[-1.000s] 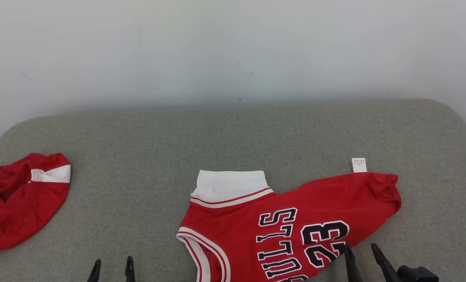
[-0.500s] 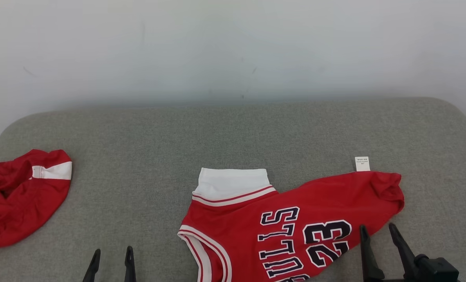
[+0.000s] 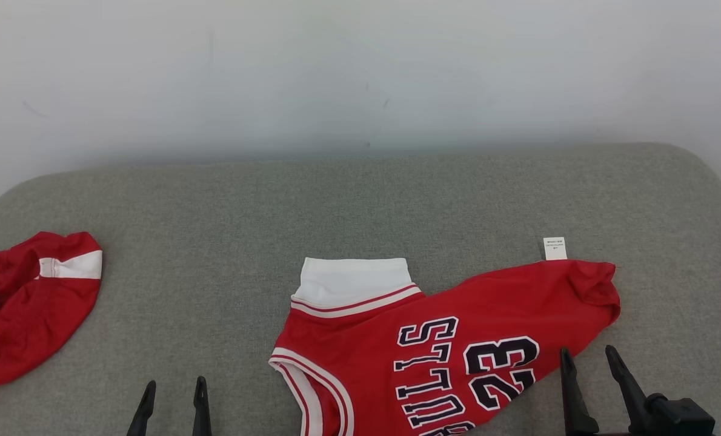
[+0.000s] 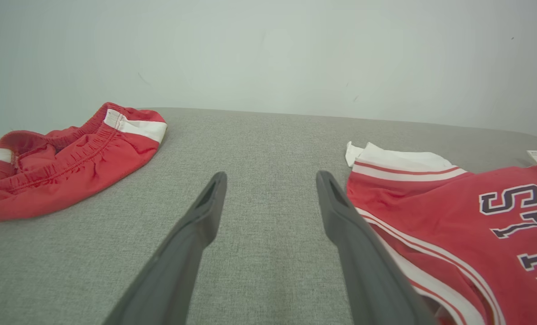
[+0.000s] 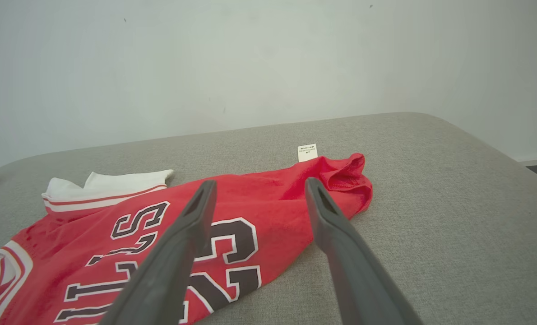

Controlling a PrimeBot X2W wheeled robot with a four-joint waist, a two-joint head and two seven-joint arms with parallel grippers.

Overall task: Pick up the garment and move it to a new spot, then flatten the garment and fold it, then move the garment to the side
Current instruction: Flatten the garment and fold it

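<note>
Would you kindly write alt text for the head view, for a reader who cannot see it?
A red jersey with white trim and the number 23 lies partly spread on a grey cushion, running off the bottom edge. Red shorts lie crumpled at the far left. The left gripper and right gripper stand open and empty at the bottom.
</note>
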